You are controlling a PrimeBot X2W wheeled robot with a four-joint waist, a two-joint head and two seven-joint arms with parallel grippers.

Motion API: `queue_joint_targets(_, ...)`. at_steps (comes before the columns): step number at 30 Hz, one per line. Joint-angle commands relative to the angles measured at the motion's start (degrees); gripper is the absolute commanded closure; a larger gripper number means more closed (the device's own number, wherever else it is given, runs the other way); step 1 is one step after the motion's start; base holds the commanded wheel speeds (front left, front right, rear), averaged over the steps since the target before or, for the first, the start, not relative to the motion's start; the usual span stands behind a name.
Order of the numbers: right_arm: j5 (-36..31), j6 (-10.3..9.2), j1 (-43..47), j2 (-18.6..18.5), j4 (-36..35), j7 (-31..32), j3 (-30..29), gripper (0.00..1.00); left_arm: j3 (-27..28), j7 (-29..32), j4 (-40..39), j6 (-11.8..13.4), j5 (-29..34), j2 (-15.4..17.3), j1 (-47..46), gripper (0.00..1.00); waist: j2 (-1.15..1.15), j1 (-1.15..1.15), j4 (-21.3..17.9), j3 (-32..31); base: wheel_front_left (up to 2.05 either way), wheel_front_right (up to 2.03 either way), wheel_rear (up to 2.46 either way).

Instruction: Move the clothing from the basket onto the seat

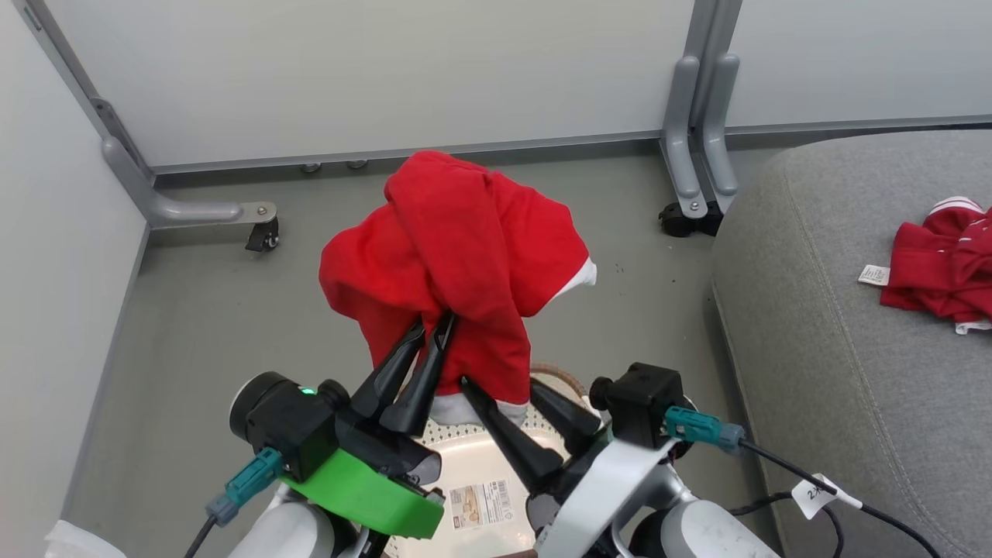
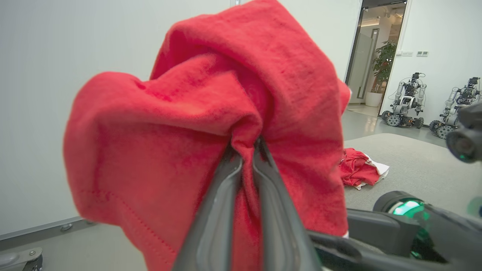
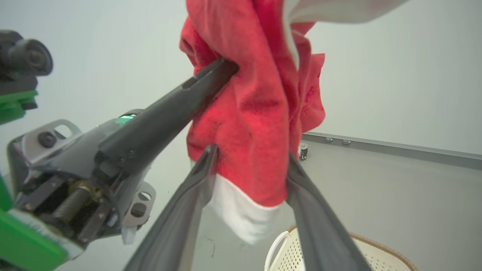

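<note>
Fingers of the left gripper [image 1: 435,322] clench a fold of red clothing [image 1: 457,232], holding it up above the basket [image 1: 465,457]. Beside it, the right gripper [image 1: 500,382] has its fingers spread, one each side of the hanging white hem. Farther right, a second red piece [image 1: 942,267] lies on the seat [image 1: 814,310].

Open floor [image 1: 232,310] ahead (partition foot [image 1: 690,186] beside seat [image 1: 814,349])

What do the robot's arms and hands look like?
Each hand has two long, pointed, dark grey fingers. The left hand wears a bright green plastic cover and a tiny green light. The right hand has a black wrist block. Both have teal plugs on black cables; the right cable carries a white tag. The forearms are pale silver-white.
</note>
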Motion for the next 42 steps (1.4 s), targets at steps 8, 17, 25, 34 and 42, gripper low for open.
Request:
queue_joint_targets(8, 0.32, -0.02, -2.75, -0.08, 2.69, -1.49, -0.23, 1.0, -0.94, 0.87, 0.3, -0.14, 1.25, 0.56, -1.53, 0.31, 0.0, 0.0, 0.62, 0.84, 0.0, 0.0, 0.0)
queue_joint_targets(17, -3.63, -0.02, -3.55, -0.1, 5.33, -4.23, -6.13, 1.0, -1.85, 0.74, -0.34, 0.06, 3.25, 1.28, -2.14, 0.0, 0.0, 0.0, 0.12, 0.91, 0.0, 0.0, 0.0)
queue_joint_targets(25, -6.56, -0.02, -3.81, -1.56, 9.35, -6.14, -15.1, 1.0, -4.78, 2.81, -0.35, -0.98, 4.63, 2.57, -1.3, 0.0, 0.0, 0.0, -2.21, 1.3, 0.0, 0.0, 0.0)
queue_joint_targets(34, -8.19, -0.02, -4.11, -3.08, 11.12, -6.68, -22.62, 1.0, -8.54, 4.71, 0.86, -2.68, 4.17, 2.5, -0.43, 0.0, 0.0, 0.0, -6.74, 2.63, 0.0, 0.0, 0.0)
queue_joint_targets(42, -9.21, -0.02, -6.03, -3.64, 12.29, -6.77, -26.85, 1.0, -10.39, 6.21, 1.44, -3.27, 4.94, 3.6, -1.4, 0.0, 0.0, 0.0, -13.21, 6.01, 0.0, 0.0, 0.0)
